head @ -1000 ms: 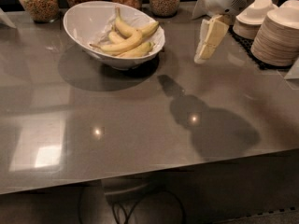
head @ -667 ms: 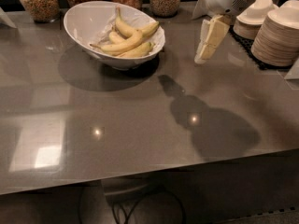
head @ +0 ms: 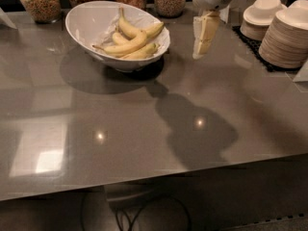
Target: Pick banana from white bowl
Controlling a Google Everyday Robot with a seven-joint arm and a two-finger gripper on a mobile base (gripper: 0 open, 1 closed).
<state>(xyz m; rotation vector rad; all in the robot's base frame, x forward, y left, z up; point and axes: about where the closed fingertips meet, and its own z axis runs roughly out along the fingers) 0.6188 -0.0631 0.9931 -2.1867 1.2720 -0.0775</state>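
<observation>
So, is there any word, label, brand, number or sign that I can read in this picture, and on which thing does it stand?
None: there is no readable text anywhere in this view.
The glass jars at the back show no label.
The white bowl, the bananas in it and the stacked plates are plain.
The tool, hanging over the table to the right of the white bowl, shows no marking.

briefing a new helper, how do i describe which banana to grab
On the grey counter, left of the hanging claw, sits a large white bowl of fruit. The banana lies across the pile, thin stem pointing left. It is the longest, evenly yellow, unlike the stubbier ones around it.
</observation>
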